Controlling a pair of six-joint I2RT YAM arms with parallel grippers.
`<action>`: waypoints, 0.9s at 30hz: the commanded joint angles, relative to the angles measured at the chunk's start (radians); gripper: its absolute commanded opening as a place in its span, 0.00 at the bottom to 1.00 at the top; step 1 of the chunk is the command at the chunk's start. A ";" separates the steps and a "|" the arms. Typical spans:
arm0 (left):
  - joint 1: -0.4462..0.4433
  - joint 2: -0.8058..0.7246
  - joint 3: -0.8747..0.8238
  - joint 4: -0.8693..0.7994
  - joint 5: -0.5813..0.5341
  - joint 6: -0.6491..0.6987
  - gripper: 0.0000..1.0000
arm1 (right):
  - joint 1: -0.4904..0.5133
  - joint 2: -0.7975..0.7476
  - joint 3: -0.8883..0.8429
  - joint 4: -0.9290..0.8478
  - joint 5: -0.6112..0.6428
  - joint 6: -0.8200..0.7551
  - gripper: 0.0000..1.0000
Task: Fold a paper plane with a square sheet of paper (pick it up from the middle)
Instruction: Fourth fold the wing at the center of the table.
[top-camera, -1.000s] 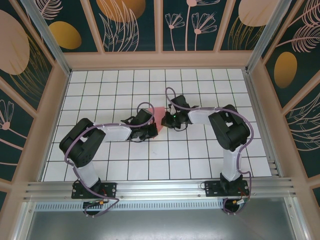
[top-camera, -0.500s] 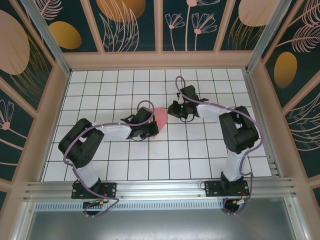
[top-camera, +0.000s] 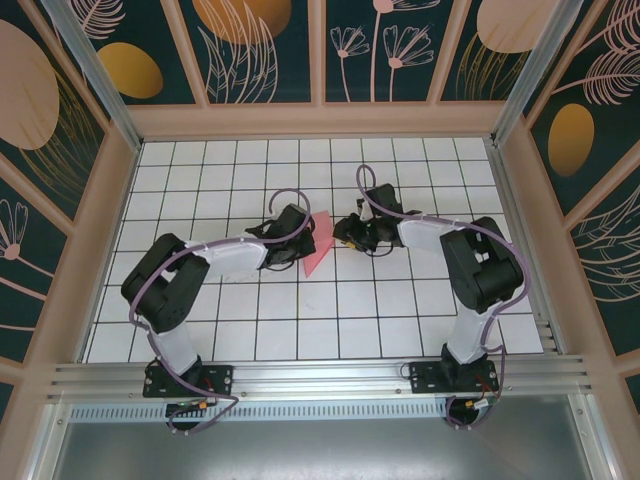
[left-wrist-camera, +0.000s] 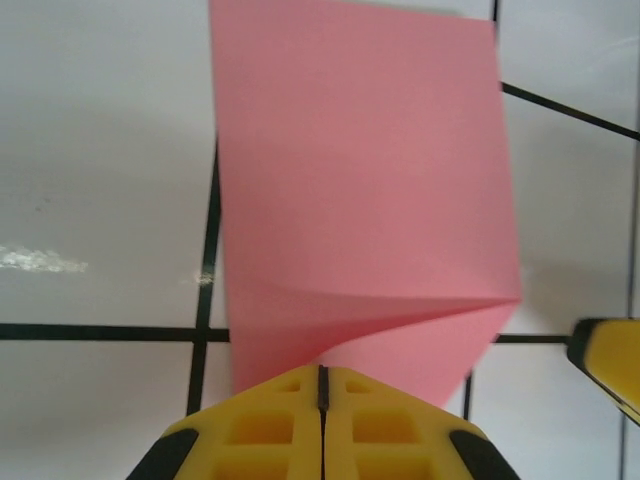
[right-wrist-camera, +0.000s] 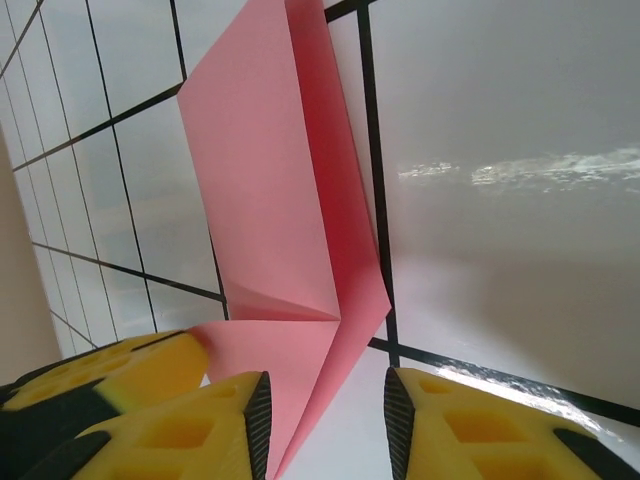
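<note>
Closest in, the two arms are bolted at the near edge of the white desk (top-camera: 250, 340), which has black lines that make squares. The left arm (top-camera: 170, 290) and the right arm (top-camera: 470, 270) both reach away from that edge and bend in toward the middle. The left hand (top-camera: 302, 244) is pinched tight on one edge of the pink sheet of paper (top-camera: 318, 246). In its own camera, the left hand (left-wrist-camera: 320, 385) has its two yellow fingers pressed together, and the sheet of paper (left-wrist-camera: 360, 180) sticks out from between them. The paper is folded, with a crease running across it, and one part lifts up off the desk (left-wrist-camera: 90, 150). Just past the paper is the right hand (top-camera: 342, 232). In its own camera, the right hand (right-wrist-camera: 325, 410) has a narrow gap between its yellow fingers (right-wrist-camera: 470, 430), and it grips nothing. One corner of the sheet of paper (right-wrist-camera: 270, 200) pokes into that gap, close beside one finger. Farther away the desk runs on to dark walls (top-camera: 260, 50) with leaf and flower pictures.
</note>
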 joint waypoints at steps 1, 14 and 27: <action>0.000 0.029 0.035 -0.047 -0.052 -0.025 0.06 | 0.002 0.035 0.005 0.039 -0.052 0.017 0.38; 0.000 0.041 0.038 -0.061 -0.054 -0.016 0.05 | 0.018 0.122 0.057 0.046 -0.173 -0.031 0.33; 0.000 0.043 0.040 -0.068 -0.049 -0.010 0.05 | 0.014 0.127 0.078 0.049 -0.171 -0.028 0.26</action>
